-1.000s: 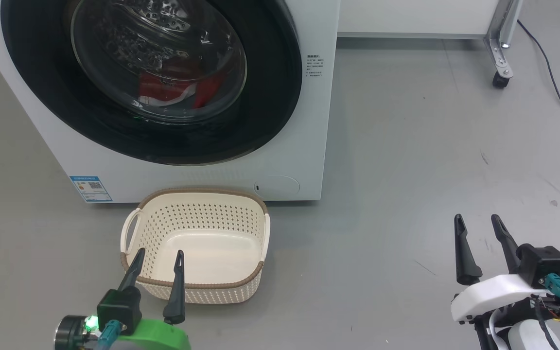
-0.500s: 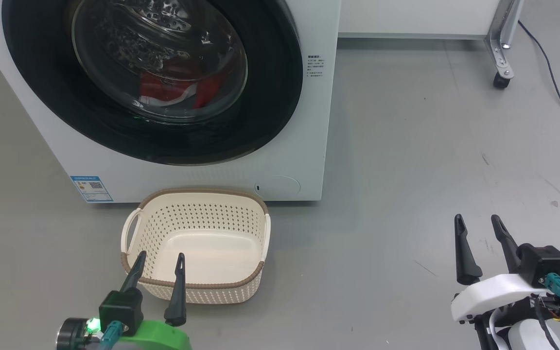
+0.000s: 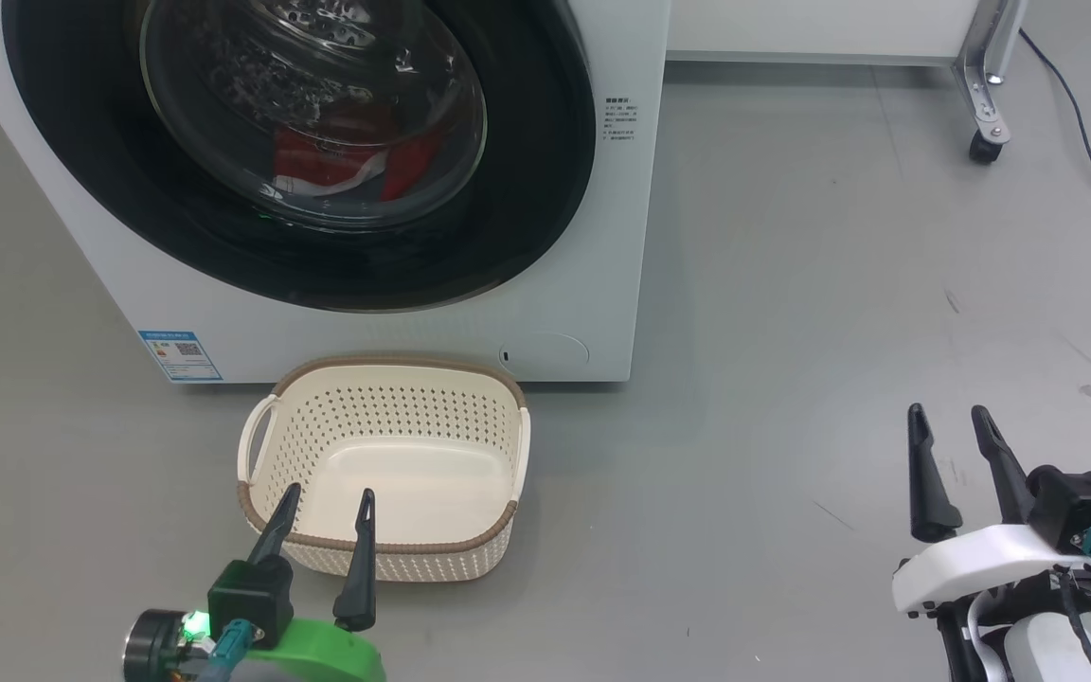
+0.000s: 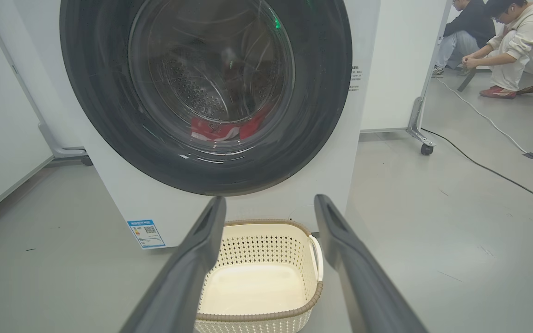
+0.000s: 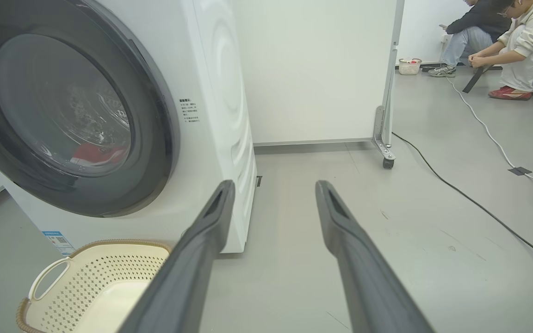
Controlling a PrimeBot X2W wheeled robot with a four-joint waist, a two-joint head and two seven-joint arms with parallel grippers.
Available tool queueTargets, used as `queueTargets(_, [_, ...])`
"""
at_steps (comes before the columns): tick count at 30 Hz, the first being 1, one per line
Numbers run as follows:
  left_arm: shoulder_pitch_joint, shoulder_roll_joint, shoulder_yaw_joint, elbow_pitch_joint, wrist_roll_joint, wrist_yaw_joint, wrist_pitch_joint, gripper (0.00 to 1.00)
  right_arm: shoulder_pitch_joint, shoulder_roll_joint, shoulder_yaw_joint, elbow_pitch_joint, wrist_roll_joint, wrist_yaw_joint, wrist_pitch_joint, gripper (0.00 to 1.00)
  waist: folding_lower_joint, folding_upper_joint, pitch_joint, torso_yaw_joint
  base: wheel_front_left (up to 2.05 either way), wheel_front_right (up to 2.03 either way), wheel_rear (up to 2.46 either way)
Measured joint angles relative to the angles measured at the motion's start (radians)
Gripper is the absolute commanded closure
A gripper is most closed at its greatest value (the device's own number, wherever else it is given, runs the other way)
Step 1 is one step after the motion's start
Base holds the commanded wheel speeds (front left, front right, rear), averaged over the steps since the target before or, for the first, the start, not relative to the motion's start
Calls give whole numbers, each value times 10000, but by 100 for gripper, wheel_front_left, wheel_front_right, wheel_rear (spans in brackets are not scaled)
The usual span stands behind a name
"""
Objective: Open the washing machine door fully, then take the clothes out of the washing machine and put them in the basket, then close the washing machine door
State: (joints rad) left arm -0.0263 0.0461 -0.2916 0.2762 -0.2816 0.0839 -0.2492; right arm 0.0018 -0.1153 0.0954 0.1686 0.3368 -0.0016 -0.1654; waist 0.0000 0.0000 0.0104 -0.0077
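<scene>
Washing machine door (image 3: 309, 114) is recorded closed, apparently flush against the washing machine (image 3: 394, 332). Clothes (image 3: 337, 161) are seen through the glass, low in the drum. Basket (image 3: 394, 363) is set on the floor just before the machine. Left gripper (image 3: 330, 491) and right gripper (image 3: 947, 410) are both spread wide, nothing grasped.
</scene>
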Motion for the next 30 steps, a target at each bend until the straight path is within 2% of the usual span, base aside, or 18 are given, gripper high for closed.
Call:
queueTargets(1, [-43, 0, -13, -2, 0, 0, 0, 0, -17, -12, -25, -36, 48, 2, -8, 100, 0, 0, 37, 16, 0, 0, 0])
queueTargets(2, [-147, 0, -13, -19, 0, 0, 0, 0, -81, -52, -29, -98, 219, 159, -73, 100, 0, 0, 113, 56, 0, 0, 0])
queueTargets(10, [-337, 0, -42, -207, 0, 0, 0, 0, -433, 92, -458, -313, 1289, 474, 27, 100, -1, 0, 529, 266, 0, 0, 0])
queueTargets(16, [-621, -2, -165, -408, 15, 0, 0, 0, -1100, 349, -1018, -525, 2782, 717, 403, 100, 0, 0, 1046, 434, 0, 0, 0])
queueTargets(25, [-1221, -10, -280, -771, -4, 2, 0, 0, -2814, 493, -2184, -849, 5461, 794, 1444, 100, 0, 0, 2116, 777, 0, 0, 0])
queueTargets(30, [-1675, -19, -391, -970, -94, -2, 0, 0, -4081, 445, -2667, -988, 6445, 669, 2150, 100, 0, 0, 2768, 1030, 0, 0, 0])
